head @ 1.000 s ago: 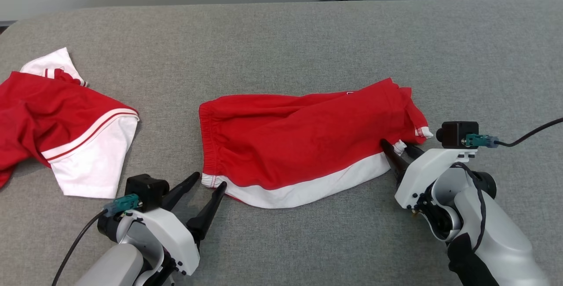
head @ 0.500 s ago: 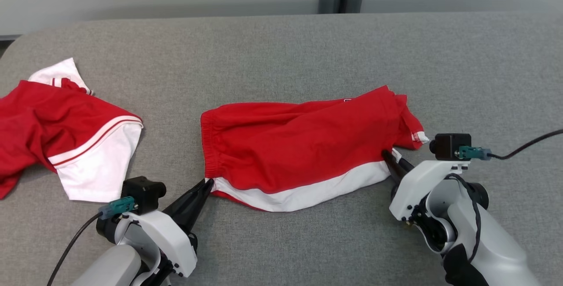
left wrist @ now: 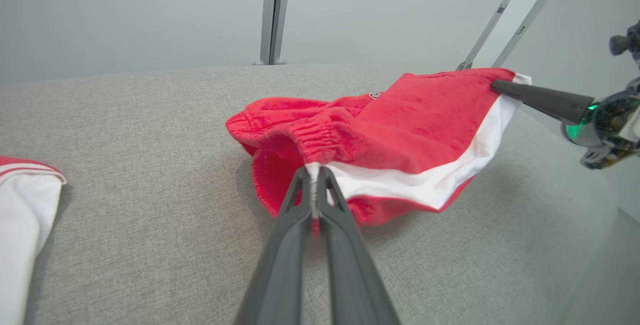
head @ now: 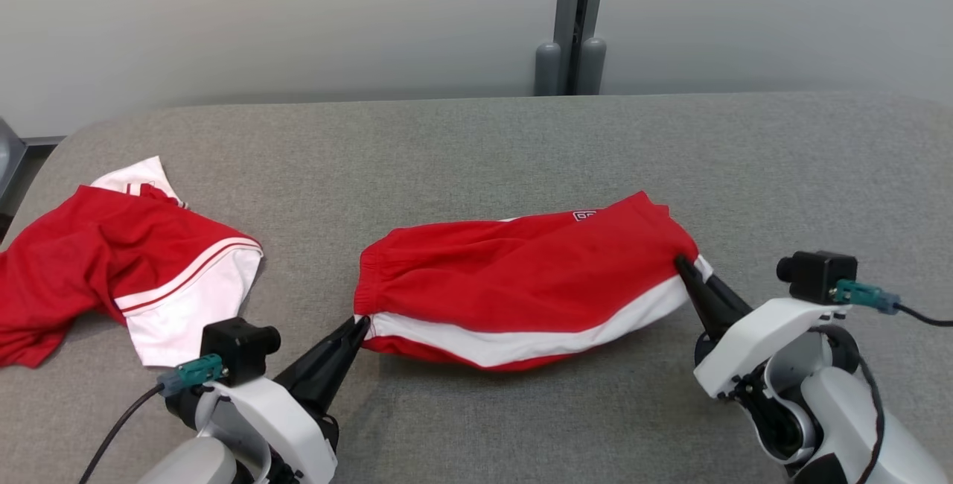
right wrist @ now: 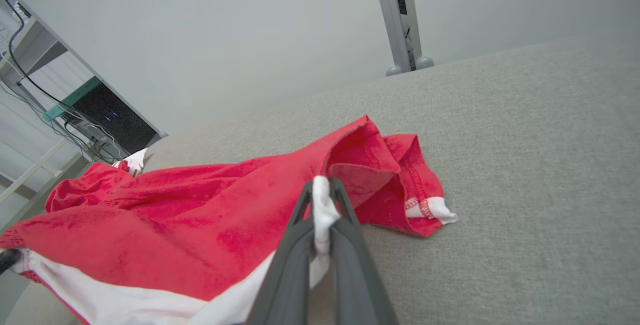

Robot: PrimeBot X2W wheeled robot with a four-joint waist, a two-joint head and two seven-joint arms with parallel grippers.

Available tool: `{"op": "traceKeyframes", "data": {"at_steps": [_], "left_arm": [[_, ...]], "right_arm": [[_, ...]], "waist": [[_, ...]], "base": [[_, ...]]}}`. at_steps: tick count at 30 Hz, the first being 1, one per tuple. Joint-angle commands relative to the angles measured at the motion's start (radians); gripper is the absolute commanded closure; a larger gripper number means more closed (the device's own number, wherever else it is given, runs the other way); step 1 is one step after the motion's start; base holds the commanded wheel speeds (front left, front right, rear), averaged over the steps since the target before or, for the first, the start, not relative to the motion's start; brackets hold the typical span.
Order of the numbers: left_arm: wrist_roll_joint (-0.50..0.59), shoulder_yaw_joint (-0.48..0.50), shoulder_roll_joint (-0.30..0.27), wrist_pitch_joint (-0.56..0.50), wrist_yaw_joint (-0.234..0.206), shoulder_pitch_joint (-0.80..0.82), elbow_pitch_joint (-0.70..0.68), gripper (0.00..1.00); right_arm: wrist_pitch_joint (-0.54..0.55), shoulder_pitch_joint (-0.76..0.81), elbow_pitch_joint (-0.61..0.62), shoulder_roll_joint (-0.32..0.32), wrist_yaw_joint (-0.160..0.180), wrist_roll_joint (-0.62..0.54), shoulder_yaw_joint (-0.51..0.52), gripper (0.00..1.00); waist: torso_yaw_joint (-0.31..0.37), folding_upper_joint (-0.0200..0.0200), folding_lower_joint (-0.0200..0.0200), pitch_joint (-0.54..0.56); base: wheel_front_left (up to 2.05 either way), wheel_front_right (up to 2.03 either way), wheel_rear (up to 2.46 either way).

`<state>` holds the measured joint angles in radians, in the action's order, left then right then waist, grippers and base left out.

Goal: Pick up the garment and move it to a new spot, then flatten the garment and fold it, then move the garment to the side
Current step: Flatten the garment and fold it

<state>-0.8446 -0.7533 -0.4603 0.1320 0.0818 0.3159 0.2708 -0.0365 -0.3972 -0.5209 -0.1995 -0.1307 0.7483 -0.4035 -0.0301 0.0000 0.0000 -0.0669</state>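
left gripper point(head: 362, 322) clamps shorts point(head: 521, 283) waistband corner | right gripper point(head: 681, 263) clamps hem corner | near edge slung between | grey surface point(head: 476, 149) open beyond

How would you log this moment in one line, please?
left gripper: shut on red shorts, waist corner | right gripper: shut on hem corner | near edge raised

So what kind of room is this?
Probably a robot test lab, not a home: a big grey padded table, a bare pale wall with a metal post, and a shelf with tangled cables beside a black computer box.
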Motion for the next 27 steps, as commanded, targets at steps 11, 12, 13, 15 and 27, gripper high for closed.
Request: {"op": "traceKeyframes", "data": {"at_steps": [11,12,13,15,27], "left_arm": [[0.052,0.043,-0.035,-0.052,0.010,0.266,0.031,1.00],[0.052,0.051,-0.039,-0.056,0.017,0.306,0.052,1.00],[0.055,0.058,-0.047,-0.056,0.023,0.349,0.071,1.00],[0.049,0.071,-0.056,-0.057,0.034,0.429,0.108,1.00],[0.011,-0.026,-0.151,-0.048,0.049,0.919,0.228,1.00]], "right_arm": [[-0.009,-0.141,0.097,-0.014,0.000,-0.112,0.046,1.00],[-0.011,-0.172,0.092,-0.011,0.000,-0.135,0.050,1.00],[-0.009,-0.206,0.090,-0.002,0.000,-0.154,0.047,1.00],[-0.009,-0.278,0.086,0.023,0.000,-0.175,0.040,1.00],[-0.071,-0.792,-0.066,0.070,0.000,-0.229,0.044,1.00]], "waist": [[0.034,0.0000,0.0000,-0.083],[0.039,0.0000,0.0000,-0.100],[0.045,0.0000,0.0000,-0.121],[0.056,0.0000,0.0000,-0.164],[0.092,0.0000,0.0000,-0.395]], "base": [[0.00,0.00,0.00],[0.00,0.00,0.00],[0.00,0.00,0.00],[0.00,0.00,0.00],[0.00,0.00,0.00]]}}
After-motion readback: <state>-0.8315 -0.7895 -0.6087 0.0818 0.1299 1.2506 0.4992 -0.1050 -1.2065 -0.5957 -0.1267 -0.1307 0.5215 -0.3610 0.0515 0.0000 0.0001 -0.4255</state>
